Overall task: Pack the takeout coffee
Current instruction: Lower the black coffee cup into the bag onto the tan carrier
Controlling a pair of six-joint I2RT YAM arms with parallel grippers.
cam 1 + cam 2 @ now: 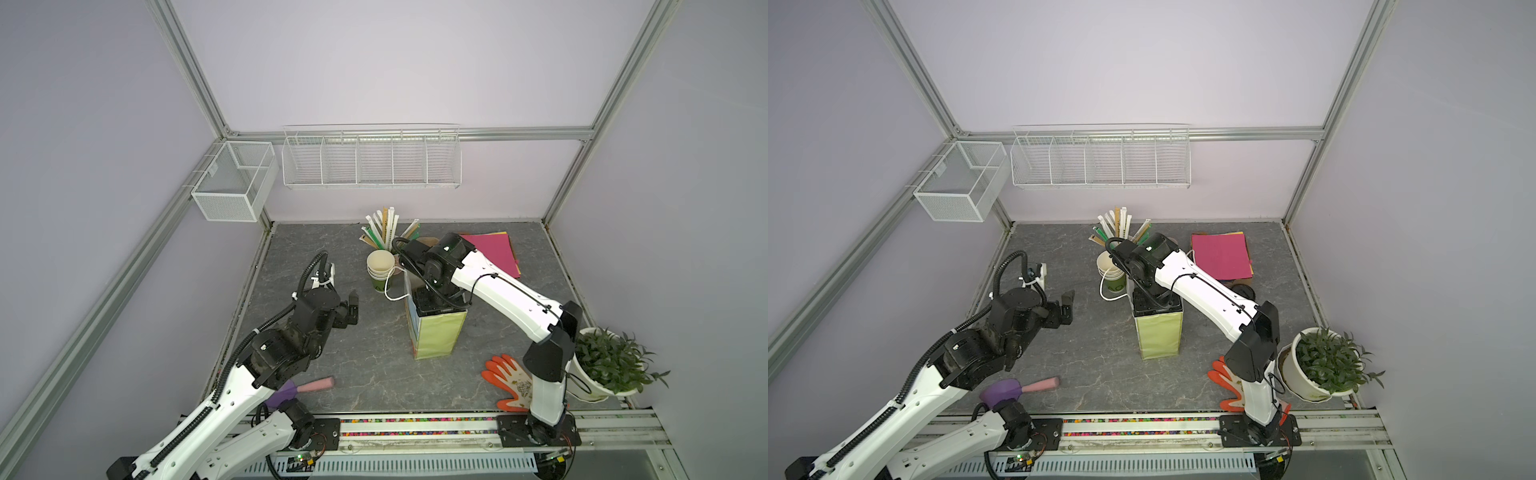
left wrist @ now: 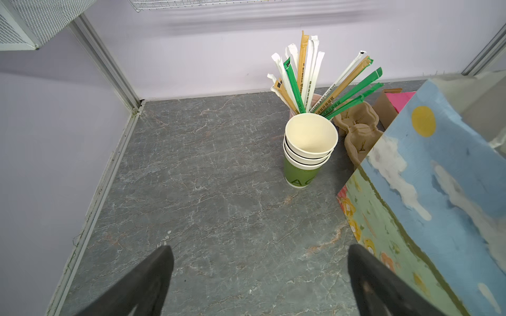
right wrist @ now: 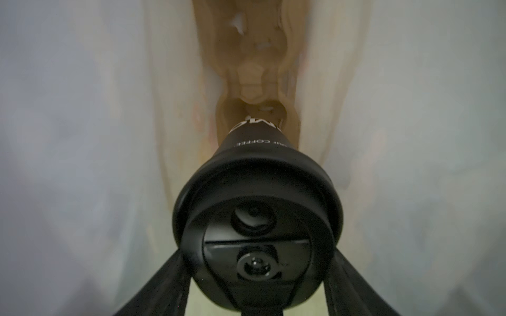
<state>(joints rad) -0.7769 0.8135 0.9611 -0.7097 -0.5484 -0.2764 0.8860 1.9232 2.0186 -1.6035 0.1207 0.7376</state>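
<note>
Bag walls [image 3: 410, 123] crowd right fingers [image 3: 164, 287] clamped on takeout coffee [image 3: 257, 191]; left fingers [image 2: 142, 281] gape apart.

- takeout coffee cup [image 3: 256, 142]: matt black paper wall; its lid [image 3: 257, 191] is glossy black plastic.
- gift bag [image 2: 438, 191]: smooth printed paper with a faint sheen.
- cup carrier [image 2: 356, 131]: rough brown moulded pulp.
- stack of cups [image 2: 309, 142]: smooth paper, cream inside.
- tabletop [image 1: 332, 365]: smooth, matt, grey stone-look.
- wire rack [image 1: 370, 166]: white-coated metal.
- glove [image 1: 505, 374]: orange, rubbery.
</note>
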